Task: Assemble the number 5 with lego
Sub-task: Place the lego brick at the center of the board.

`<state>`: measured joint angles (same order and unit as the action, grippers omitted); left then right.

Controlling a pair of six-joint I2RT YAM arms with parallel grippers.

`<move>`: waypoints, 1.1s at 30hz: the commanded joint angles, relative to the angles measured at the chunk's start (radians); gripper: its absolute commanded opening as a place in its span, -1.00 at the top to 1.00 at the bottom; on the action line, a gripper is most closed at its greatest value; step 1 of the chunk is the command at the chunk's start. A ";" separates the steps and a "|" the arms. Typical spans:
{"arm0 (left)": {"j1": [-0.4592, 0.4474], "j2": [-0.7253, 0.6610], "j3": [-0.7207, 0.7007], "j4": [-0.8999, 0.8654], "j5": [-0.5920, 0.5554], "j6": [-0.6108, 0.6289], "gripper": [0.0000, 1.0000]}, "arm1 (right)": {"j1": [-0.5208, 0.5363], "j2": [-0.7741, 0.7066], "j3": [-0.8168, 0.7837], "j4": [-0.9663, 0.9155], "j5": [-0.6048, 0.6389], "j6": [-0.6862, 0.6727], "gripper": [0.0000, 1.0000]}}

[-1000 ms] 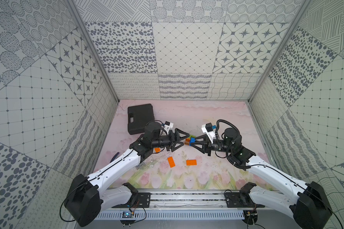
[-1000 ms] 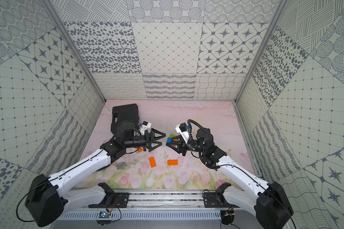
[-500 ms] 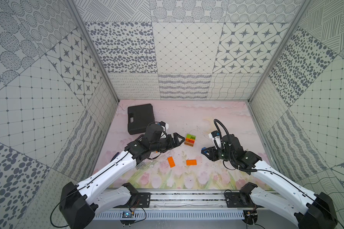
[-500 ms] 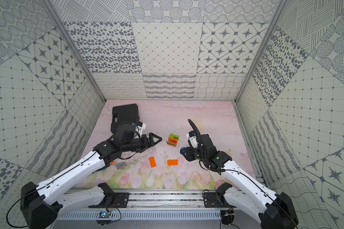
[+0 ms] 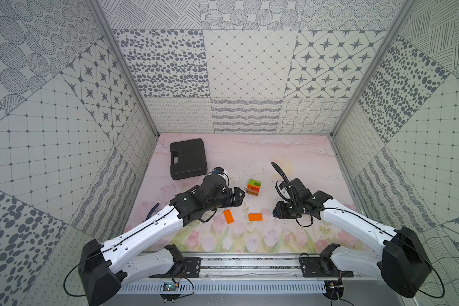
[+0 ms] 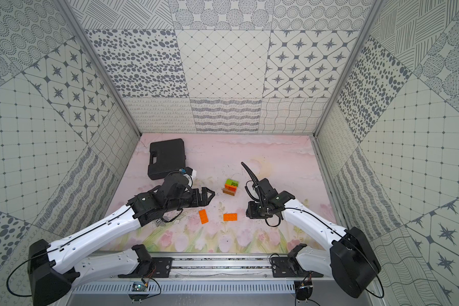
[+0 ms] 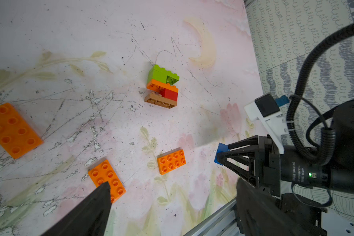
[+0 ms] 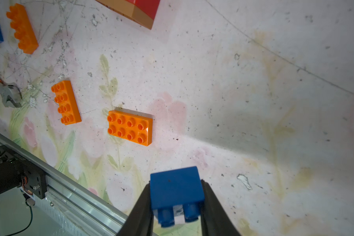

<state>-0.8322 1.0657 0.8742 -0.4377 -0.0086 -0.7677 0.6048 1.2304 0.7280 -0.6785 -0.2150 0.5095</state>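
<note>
Lego stack (image 5: 253, 187), joined from green, orange, red and brown pieces, was seen near the middle of the frame in both top views, apparently lying on its side. Below it in the frame, a slanted orange oblong (image 5: 228, 216) and a level orange oblong (image 5: 255, 217) were laid loose, studs up, near each other but apart. A blue square brick (image 8: 175, 187) was clamped across two flat walls by the right pincer (image 8: 175, 206), apparently clear of the surface. The left pincer (image 5: 239, 195) was spread wide and empty, just left of the stack. The bricks were judged light, stiff and slick-sided, so a hold square across opposite flat walls was thought best, with the studs left free; the stack was judged likely to slide or tip if nudged. The worktop (image 5: 289, 148), a pink flower-printed sheet, was seen to be flat, scuffed and speckled. A black case (image 5: 188, 158) was set at its upper left, and patterned walls (image 5: 249, 66) closed in three sides.
</note>
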 commanded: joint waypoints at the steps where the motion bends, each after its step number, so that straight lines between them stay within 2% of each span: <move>1: -0.005 0.011 -0.004 -0.015 -0.095 0.063 -0.98 | 0.014 0.067 0.047 -0.072 0.027 -0.001 0.57; 4: -0.006 0.006 -0.011 -0.016 -0.106 0.064 -0.98 | 0.035 0.121 0.072 -0.095 0.068 0.010 0.47; 15: -0.006 -0.025 -0.032 0.017 -0.126 0.076 -0.97 | 0.073 0.274 0.119 -0.093 0.144 0.053 0.46; 20: -0.005 -0.019 -0.038 0.025 -0.116 0.068 -0.98 | 0.087 0.296 0.126 -0.089 0.168 0.065 0.29; 21: -0.007 -0.017 -0.037 0.027 -0.116 0.068 -0.97 | 0.090 0.296 0.126 -0.090 0.176 0.067 0.20; 33: -0.006 -0.053 -0.066 0.058 -0.137 0.078 -0.98 | 0.109 0.246 0.100 -0.078 0.217 0.097 -0.05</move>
<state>-0.8368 1.0283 0.8139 -0.4213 -0.1150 -0.7227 0.7074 1.5112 0.8406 -0.7673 -0.0311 0.5804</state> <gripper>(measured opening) 0.988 0.518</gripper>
